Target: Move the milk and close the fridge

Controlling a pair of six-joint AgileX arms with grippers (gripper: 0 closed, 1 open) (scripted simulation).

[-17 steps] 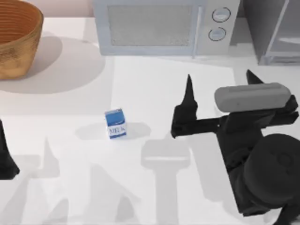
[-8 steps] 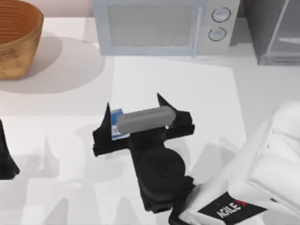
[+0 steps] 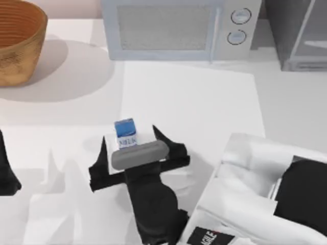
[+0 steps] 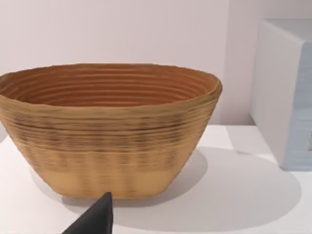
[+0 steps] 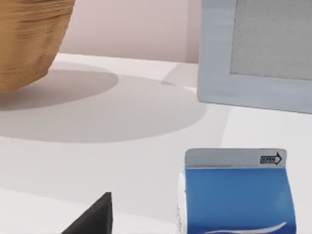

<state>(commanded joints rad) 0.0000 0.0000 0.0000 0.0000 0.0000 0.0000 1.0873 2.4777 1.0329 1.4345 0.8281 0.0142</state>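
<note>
Standing upright on the white table (image 3: 204, 102) near its middle, in front of the microwave (image 3: 173, 28): the milk (image 3: 125, 133) (blue carton, white band), just ahead of the right gripper (image 3: 130, 153). Spread wide, those two dark fingers (image 3: 163, 139), one on each side of the carton, gripping nothing and seemingly clear of its sides. Parked at the table's left edge, the left gripper (image 3: 6, 168), finger state impossible to tell, facing the wicker basket (image 4: 109, 129); far right at the back, the fridge (image 3: 299, 33).

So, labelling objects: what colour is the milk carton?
The milk carton is blue with a grey top; clearest in the right wrist view.
</note>
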